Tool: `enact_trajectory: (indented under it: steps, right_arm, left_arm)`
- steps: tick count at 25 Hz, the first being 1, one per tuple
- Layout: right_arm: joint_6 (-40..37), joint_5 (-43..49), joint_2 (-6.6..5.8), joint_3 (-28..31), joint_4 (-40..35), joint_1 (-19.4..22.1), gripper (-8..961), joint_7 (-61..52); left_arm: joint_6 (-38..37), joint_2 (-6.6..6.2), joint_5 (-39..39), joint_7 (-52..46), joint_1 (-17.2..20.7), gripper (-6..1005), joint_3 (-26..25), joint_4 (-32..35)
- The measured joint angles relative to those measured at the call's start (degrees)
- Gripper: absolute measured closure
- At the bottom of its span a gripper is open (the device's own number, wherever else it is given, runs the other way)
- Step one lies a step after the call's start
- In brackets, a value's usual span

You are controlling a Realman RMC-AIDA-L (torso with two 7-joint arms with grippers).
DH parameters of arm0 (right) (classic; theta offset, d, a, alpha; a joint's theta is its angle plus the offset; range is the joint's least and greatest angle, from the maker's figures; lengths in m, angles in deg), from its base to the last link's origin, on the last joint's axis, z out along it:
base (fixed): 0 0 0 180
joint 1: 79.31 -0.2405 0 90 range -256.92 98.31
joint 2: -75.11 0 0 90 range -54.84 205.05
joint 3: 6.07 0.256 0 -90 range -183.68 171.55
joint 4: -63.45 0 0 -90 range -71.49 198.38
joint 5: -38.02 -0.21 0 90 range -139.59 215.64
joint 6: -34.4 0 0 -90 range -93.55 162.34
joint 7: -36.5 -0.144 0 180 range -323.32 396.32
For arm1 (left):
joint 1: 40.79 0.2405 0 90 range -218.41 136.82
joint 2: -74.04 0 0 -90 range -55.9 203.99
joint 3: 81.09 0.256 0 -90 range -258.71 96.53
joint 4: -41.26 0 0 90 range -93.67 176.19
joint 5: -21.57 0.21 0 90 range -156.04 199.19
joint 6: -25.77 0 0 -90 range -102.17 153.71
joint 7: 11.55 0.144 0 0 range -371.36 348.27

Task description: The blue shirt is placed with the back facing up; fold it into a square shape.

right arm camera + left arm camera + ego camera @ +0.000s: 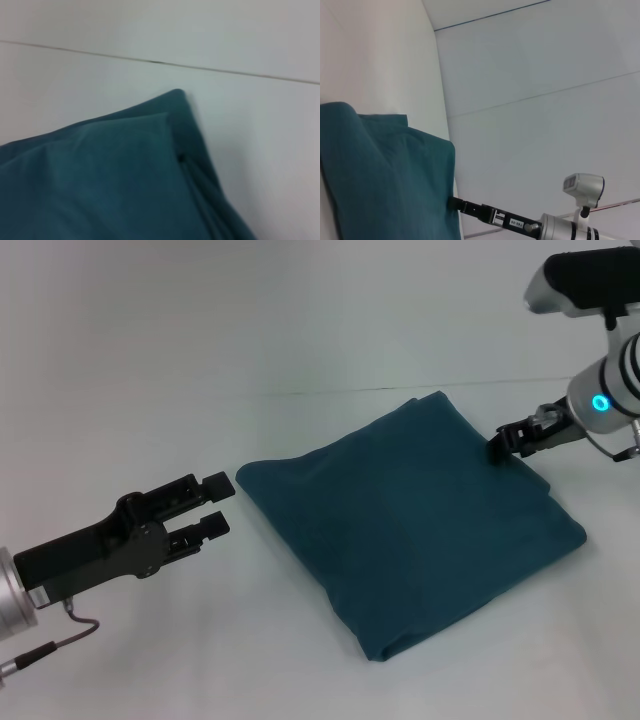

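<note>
We log the blue shirt (415, 540), folded roughly square on the white table (150, 360). Our left gripper (218, 504) hovers just beside its near corner, fingers parted and empty. Our right gripper (497, 445) touches the opposite edge; we cannot tell its grip.

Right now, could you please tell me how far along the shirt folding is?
Mostly done: the blue shirt already lies as a compact, roughly square stack on the table. In hand: the right pincer is at its far right edge, touching the cloth. The left pincer hovers open just off the left corner. Left: probably only a final tidy and withdrawing both arms.
</note>
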Motion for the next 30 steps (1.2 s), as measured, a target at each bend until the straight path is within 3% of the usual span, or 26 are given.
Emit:
enact_trajectory:
  steps: [2, 8, 12, 17, 25, 30]
  right_arm:
    - [1.1, 0.2, -0.36, 0.1, 0.4, 0.4, 508, -0.2]
    - [2.1, 2.4, -0.81, 0.5, -0.1, 0.8, 516, -2.9]
    - [-0.3, -1.5, -0.08, 1.5, -6.7, 2.2, 518, -2.2]
    - [0.6, -7.1, -0.55, 1.5, -7.9, 2.0, 521, -1.6]
    - [8.8, -8.3, 1.61, 1.0, 1.2, -1.5, 521, 0.5]
    - [14.9, -4.6, 1.99, -0.1, 7.8, -3.4, 521, -0.1]
  left_arm:
    - [0.0, 0.0, 0.0, 0.1, 0.0, 249, 0.0, 0.0]
    - [0.0, 0.08, 0.0, 0.2, 0.0, 249, 0.0, 0.0]
    - [-0.1, 0.08, 0.0, 0.2, 0.0, 249, -0.3, 0.0]
    - [-0.3, 0.09, 0.0, 0.2, 0.0, 249, -0.4, 0.1]
    - [0.1, 0.09, -0.1, 0.2, -0.1, 248, -0.4, 0.0]
    - [0.2, 0.09, -0.1, 0.1, 0.0, 247, -0.5, 0.0]
